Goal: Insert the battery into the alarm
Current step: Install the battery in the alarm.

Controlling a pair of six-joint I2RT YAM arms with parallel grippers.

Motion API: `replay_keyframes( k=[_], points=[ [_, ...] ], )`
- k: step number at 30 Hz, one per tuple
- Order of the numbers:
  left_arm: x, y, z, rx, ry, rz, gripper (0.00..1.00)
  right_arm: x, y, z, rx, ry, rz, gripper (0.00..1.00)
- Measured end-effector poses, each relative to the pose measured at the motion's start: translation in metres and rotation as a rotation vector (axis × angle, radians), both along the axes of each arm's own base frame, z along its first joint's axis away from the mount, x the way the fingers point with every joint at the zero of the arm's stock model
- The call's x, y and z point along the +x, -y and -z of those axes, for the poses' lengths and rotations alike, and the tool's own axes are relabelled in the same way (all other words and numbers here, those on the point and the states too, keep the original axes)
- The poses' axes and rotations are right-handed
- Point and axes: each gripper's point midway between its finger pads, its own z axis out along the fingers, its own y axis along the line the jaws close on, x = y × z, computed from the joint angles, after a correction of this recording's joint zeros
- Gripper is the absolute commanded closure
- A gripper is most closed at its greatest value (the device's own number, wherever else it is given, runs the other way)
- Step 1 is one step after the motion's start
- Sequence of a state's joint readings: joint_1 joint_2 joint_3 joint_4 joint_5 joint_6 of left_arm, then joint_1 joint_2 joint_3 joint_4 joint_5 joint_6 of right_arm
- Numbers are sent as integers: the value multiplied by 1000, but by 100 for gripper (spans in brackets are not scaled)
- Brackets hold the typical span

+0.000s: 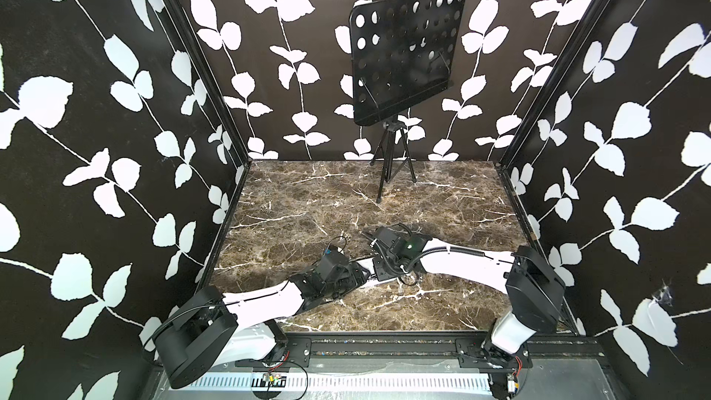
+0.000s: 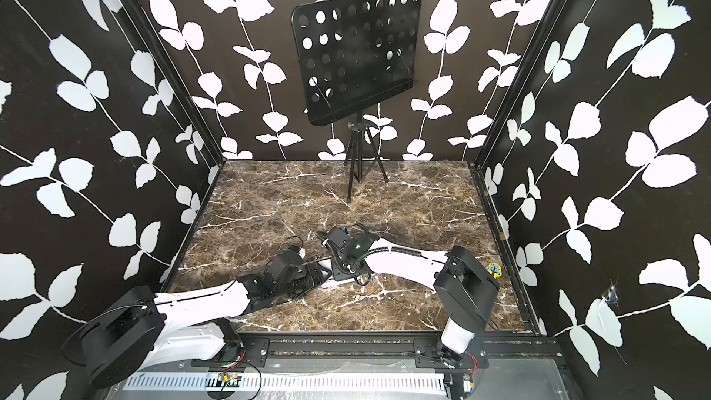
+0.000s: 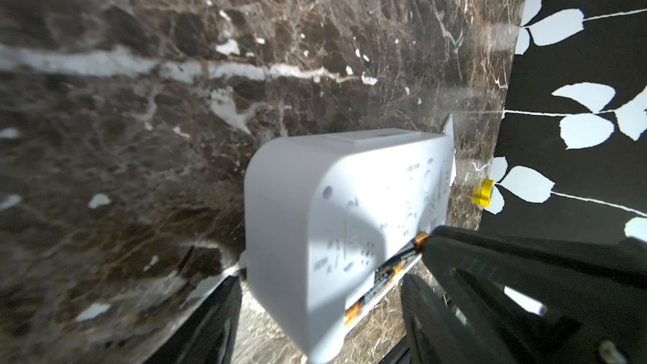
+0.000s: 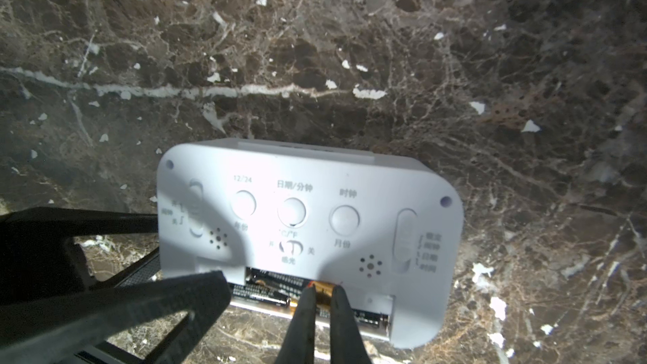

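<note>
Right gripper (image 4: 322, 290) pinched shut on battery (image 4: 322, 298) at the open bay of alarm (image 4: 308, 204), back-up directly ahead, left gripper (image 3: 332, 257) clamping it wide-jawed: keep battery level, press until flush, then release.

My left arm (image 2: 200, 298) and right arm (image 2: 400, 263) meet over the marble table (image 2: 423, 202), perhaps the alarm (image 2: 337, 283) white between them.

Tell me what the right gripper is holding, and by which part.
The battery, pinched at its gold end by the right gripper, at the alarm's open compartment.
</note>
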State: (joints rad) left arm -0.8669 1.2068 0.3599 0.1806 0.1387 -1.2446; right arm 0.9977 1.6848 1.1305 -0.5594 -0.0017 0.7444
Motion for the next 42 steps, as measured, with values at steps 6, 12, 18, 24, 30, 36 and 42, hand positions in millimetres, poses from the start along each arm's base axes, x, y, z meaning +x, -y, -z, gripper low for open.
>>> replay_keyframes(
  k=[6,12,18,24,30,36,42],
  points=[
    [-4,-1,4,0,-5,15,26,-5,-3,4,-4,-11,-9,90],
    [-8,-2,8,1,-18,26,26,-6,-6,5,-7,-10,-12,91],
    [-10,-3,9,-4,-16,30,26,-4,-9,6,-39,-6,-16,92],
    [-11,-8,8,-6,-1,20,26,-5,-9,8,-85,20,-32,92],
    [-9,-10,3,-17,22,5,27,-3,-9,10,-159,41,-49,92],
    [-7,-16,-7,-23,51,-18,26,-1,-9,10,-227,58,-55,89],
    [0,-25,-19,-31,86,-62,26,0,-9,9,-254,63,-58,86]
  ],
)
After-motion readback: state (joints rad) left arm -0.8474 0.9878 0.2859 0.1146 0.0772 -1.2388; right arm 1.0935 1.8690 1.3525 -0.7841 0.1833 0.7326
